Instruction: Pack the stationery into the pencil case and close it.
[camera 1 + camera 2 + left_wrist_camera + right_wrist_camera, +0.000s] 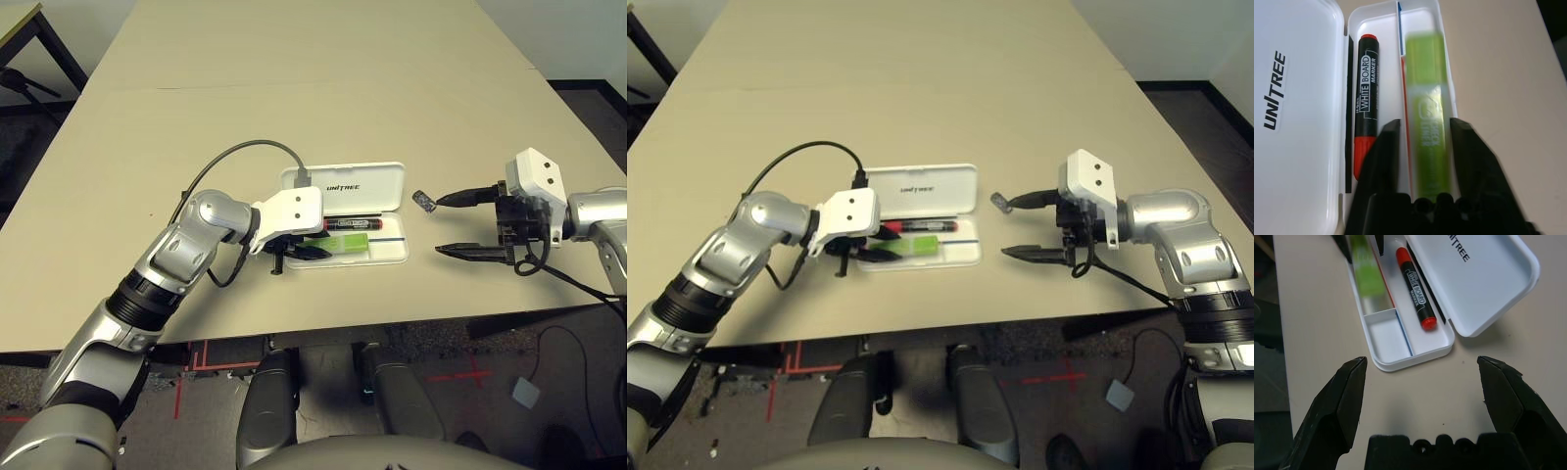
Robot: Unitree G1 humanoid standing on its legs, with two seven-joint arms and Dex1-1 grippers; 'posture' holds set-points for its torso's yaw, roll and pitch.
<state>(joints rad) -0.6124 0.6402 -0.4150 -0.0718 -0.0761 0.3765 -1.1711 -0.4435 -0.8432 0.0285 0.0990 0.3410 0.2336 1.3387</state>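
pencil case lies open on the table, between your two grippers, with its lid folded flat on the far side. your left gripper is over the end of the tray nearest to it, and its two fingers stand on both sides of the green highlighter. the highlighter is just dropping into the near compartment of the tray. the fingers are partly apart, and they no longer hold the highlighter. just beside this gripper, on the lid side, the red marker lies in the other long compartment, parallel to the highlighter.

your right gripper hovers a little beyond the other end of the case, pointing toward it, with the fingers spread wide and nothing between them. the small dark block lies on the table just in front of its far fingertip, near the corner of the case.
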